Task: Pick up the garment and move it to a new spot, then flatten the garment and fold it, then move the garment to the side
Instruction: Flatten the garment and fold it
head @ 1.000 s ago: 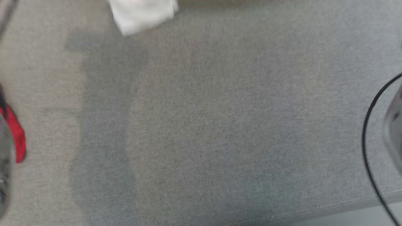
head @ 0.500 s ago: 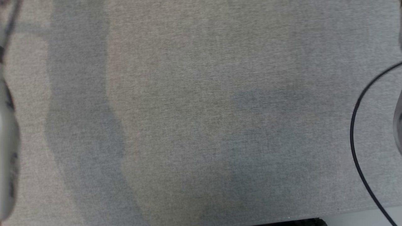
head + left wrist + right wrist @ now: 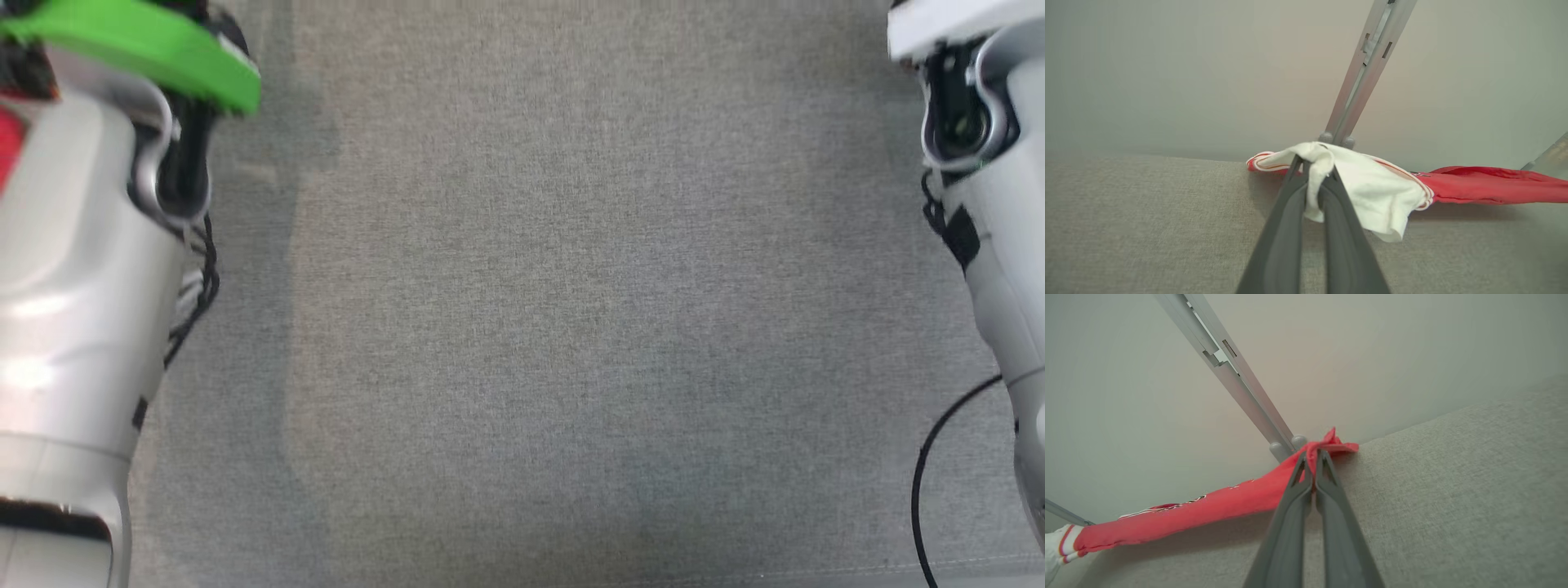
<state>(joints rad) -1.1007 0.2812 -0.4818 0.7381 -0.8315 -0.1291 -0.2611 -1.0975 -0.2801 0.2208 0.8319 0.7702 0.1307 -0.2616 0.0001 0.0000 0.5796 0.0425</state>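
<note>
- In the head view, the pale grey left forearm (image 3: 73, 286) stands at the left edge and the pale grey right forearm (image 3: 996, 245) at the right edge. They are well apart, with the grey woven fabric surface (image 3: 522, 327) between them.
- A bright green flat piece (image 3: 139, 41) sits at the far end of the left forearm. A thin black cable (image 3: 927, 482) curves beside the right forearm near the bottom edge.
- In the left wrist view, the left gripper (image 3: 1312, 163) has its two long dark fingers pressed almost together, with only a thin bunch of cloth between them. It pinches the white end of the red and white soft cloth garment (image 3: 1380, 188).
- This white end folds over the fingertips and hangs down a little at one side of them. I cannot tell whether its lower edge touches the surface.
- In the right wrist view, the right gripper (image 3: 1312, 457) is closed tight on the red end of the garment, and a small red peak rises above its tips.
- The garment runs as a narrow band from one gripper to the other. It is red for most of its length and white with thin red stripes at the left gripper's end. Its shadow lies on the surface below.
- Behind the garment, a silver metal rail (image 3: 1367, 61) slants up against a plain pale wall (image 3: 1167, 73).
</note>
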